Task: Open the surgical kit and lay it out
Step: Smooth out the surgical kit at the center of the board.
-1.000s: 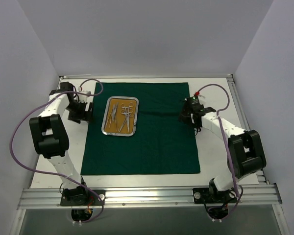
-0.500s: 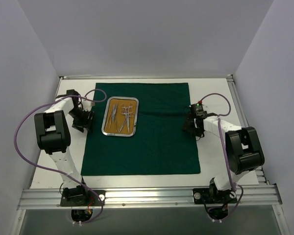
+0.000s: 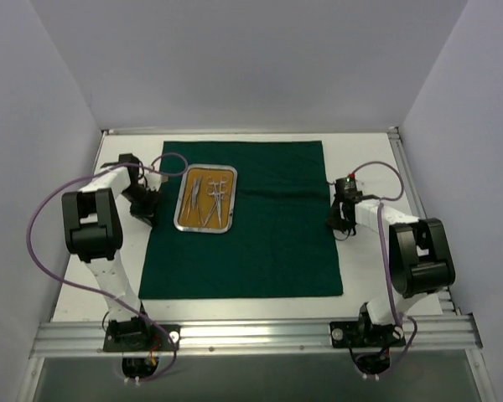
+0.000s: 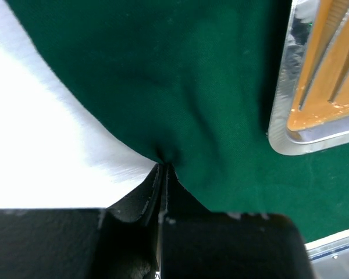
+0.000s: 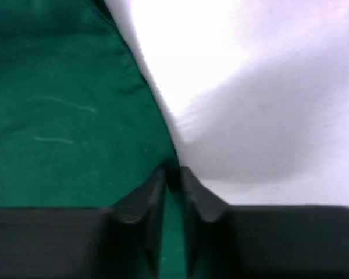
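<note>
White table [image 3: 369, 159], green cloth [image 3: 260, 243] flat, left gripper [image 4: 164, 167] clamped on its left edge, tray [image 4: 277, 110] just right of it; right gripper [image 5: 173, 172] straddles the right edge, can't tell if it's gripping.

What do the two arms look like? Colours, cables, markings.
Both alike: left arm and right arm have white links with bulky black joint housings. A purple cable loops along each from base to wrist. Gripper fingers are matte black, wedge-shaped. A small red spot marks the right wrist.
</note>
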Motion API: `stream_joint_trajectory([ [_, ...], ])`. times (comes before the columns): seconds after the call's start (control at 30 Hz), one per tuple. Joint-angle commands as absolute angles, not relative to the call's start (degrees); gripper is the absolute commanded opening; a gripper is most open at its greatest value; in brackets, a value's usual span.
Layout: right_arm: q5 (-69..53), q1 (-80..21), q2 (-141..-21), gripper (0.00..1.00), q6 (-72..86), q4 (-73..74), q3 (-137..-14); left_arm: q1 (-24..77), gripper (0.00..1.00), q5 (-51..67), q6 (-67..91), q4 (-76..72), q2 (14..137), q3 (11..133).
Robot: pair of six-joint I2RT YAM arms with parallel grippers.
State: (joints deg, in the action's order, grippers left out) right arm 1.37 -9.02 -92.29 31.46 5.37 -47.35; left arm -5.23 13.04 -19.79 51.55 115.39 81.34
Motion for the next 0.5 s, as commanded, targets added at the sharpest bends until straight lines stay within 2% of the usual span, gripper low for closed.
stream_joint_trajectory([
  [0.0, -2.1, -9.1, -93.9, 0.09, 32.3, 6.1, -44.3, -4.9, 0.02, 16.7, -21.5, 50.4, 116.5, 77.9],
  [0.03, -2.1, -9.1, -93.0, 0.0, 32.4, 6.5, -44.0, -5.0, 0.02, 17.2, -22.0, 50.6, 115.8, 77.5],
  [0.4, -5.5, -9.3, -73.4, 0.0, 38.2, 12.7, -35.9, -6.5, 0.02, 17.9, -27.2, 51.9, 104.5, 67.2],
  [0.43, -5.6, -9.3, -72.3, 0.01, 38.4, 13.7, -35.8, -6.7, 0.02, 17.0, -27.2, 51.8, 104.0, 66.6],
  [0.47, -5.4, -9.4, -71.6, 0.14, 38.0, 14.3, -35.9, -6.7, 0.02, 15.9, -27.1, 51.3, 103.5, 66.6],
])
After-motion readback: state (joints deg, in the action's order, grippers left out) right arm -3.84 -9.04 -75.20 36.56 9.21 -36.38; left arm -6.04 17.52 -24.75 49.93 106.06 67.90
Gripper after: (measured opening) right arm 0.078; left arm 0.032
